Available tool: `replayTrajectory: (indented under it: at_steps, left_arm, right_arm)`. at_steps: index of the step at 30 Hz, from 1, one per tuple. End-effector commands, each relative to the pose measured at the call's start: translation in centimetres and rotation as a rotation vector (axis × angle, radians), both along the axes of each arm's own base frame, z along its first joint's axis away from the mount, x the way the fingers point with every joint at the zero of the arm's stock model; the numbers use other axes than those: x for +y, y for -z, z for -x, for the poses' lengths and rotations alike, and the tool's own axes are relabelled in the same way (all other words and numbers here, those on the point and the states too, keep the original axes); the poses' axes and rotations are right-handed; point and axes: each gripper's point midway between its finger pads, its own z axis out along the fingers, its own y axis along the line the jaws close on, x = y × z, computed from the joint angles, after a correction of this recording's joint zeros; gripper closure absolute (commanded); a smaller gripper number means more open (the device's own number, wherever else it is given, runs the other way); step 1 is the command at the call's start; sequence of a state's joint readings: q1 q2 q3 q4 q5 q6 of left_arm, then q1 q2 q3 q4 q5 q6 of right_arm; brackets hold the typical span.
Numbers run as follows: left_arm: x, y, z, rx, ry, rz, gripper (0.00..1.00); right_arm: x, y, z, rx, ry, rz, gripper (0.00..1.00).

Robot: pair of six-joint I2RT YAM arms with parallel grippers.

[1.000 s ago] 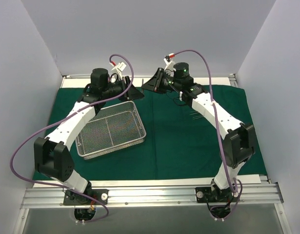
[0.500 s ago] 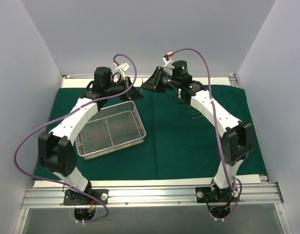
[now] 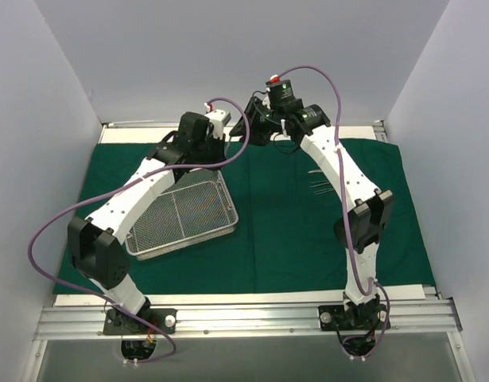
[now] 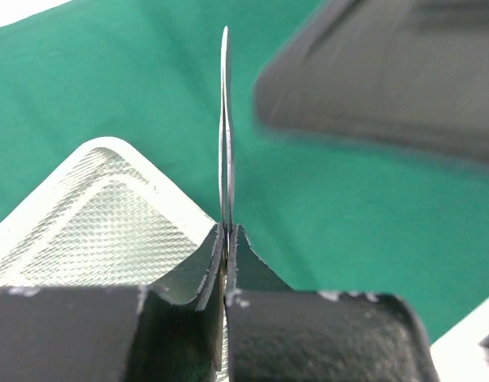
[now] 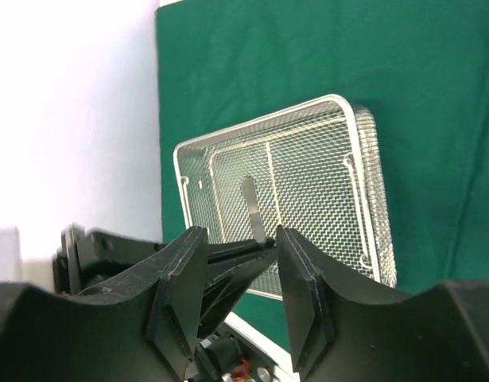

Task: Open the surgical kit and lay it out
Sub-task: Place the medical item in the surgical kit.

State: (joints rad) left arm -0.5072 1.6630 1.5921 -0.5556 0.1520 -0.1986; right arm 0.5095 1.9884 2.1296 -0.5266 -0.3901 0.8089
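**Left gripper pinching a thin metal instrument by the wire-mesh tray**

The left gripper's fingers are pressing together on the thin metal instrument. The strip is standing edge-on in the left wrist view and poking out past the tips. The right gripper is hovering just beside it. Its fingers are standing apart off to one side of the strip, gripping nothing and apparently not touching it. Both grippers are meeting near the far edge of the worktop, by the far corner of the wire-mesh tray. The tray is sitting skewed on the left half of the dark green cloth, which is lying spread flat across the worktop. A few more thin instruments are lying on the cloth right of centre, well apart from the tray.
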Motion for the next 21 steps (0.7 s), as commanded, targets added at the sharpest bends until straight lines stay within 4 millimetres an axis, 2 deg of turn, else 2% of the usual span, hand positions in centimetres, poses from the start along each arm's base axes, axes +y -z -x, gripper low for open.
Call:
replayTrajectory:
  at_steps: [1, 9, 21]
  left_arm:
    - [2.5, -0.7, -0.5, -0.097, -0.079, -0.173, 0.98]
    - [2.2, -1.2, -0.1, -0.173, -0.074, -0.257, 0.98]
    - [0.5, -1.7, 0.7, -0.203, 0.010, -0.206, 0.98]
  right_arm:
    - [-1.4, -0.5, 0.1, 0.067, 0.085, 0.032, 0.61]
    - [-1.1, 0.7, 0.6, 0.176, 0.116, 0.015, 0.65]
    - [-0.2, 1.7, 0.5, 0.240, 0.126, -0.020, 0.66]
